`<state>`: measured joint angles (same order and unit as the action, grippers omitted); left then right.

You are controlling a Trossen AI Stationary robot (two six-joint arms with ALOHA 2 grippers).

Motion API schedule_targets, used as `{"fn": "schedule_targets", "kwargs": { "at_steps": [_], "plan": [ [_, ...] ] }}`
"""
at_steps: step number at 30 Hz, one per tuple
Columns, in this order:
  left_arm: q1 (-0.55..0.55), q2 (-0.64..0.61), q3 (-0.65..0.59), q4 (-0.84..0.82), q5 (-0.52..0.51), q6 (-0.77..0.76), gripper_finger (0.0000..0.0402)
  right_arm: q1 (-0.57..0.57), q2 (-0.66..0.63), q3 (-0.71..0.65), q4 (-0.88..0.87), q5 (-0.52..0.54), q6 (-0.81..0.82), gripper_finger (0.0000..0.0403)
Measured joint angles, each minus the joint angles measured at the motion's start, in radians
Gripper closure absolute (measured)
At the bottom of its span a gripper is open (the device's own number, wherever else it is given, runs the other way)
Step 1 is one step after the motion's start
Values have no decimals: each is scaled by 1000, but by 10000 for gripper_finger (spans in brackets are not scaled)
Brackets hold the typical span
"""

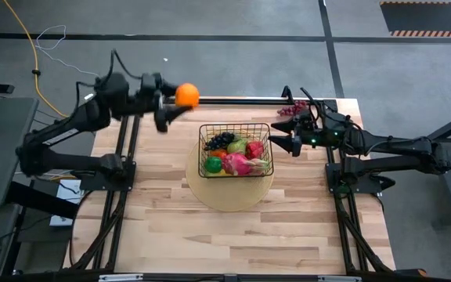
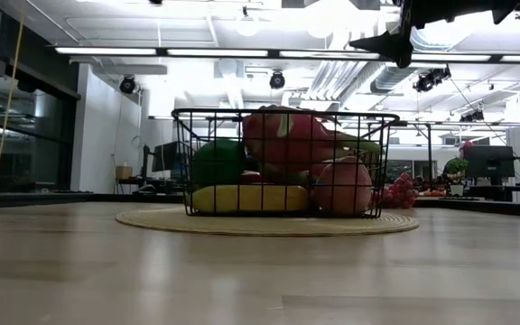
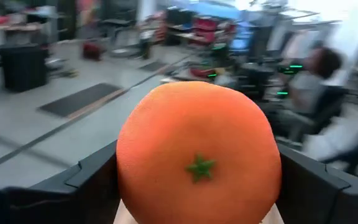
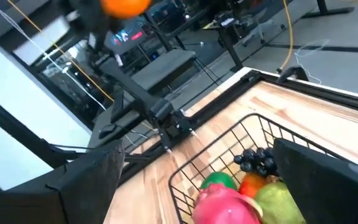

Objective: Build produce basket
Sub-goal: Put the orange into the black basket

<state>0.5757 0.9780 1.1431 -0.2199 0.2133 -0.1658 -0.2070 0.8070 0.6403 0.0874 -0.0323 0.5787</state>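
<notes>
**Orange held aloft at the table's far edge, basket nearly full**

In the high view, the left gripper (image 1: 174,100) sits in the upper left of centre, over the far edge of the pale wooden table (image 1: 155,211), its fingers clamped on the orange (image 1: 187,95). The left wrist view fills with that orange (image 3: 197,165), a dark finger (image 3: 79,186) pressed to each side, and a blurred room with a seated person behind.

At the frame's centre the black wire basket (image 1: 266,135) stands on a round pale disc (image 1: 229,196). Inside lie dark grapes (image 1: 221,140), a green pear (image 1: 236,146), a green ball (image 1: 213,164), a pink dragon fruit (image 1: 239,163) and a banana along the near side (image 2: 249,198).

Right of the basket, the right gripper (image 1: 286,144) hovers just beside its rim with fingers spread and empty. A bunch of red grapes (image 1: 291,109) rests on the table near the upper right corner.

The low view shows white ceiling lights, ducts and desks with monitors beyond the table. The floor around it is grey, with a yellow cable (image 1: 27,43) at upper left.
</notes>
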Motion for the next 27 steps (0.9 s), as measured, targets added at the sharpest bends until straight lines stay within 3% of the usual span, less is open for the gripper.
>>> {"fn": "schedule_targets", "kwargs": {
  "at_steps": [6,10,13,18,23,27],
  "plan": [
    [-328,-10,-2,2,-182,-6,85,0,0,0,68,-6,-12,4],
    [-465,8,-92,154,-279,-27,85,0,0,0,168,-11,-73,4],
    [-496,4,-211,334,-330,-81,85,3,-1,0,189,-19,-189,4],
    [-495,-18,-365,476,-394,-136,85,42,6,0,173,-20,-380,4],
    [-492,-13,-382,445,-408,-106,84,79,13,0,157,-14,-509,4],
    [-489,3,-382,442,-408,-86,84,90,13,0,152,5,-504,4]
  ]
}}
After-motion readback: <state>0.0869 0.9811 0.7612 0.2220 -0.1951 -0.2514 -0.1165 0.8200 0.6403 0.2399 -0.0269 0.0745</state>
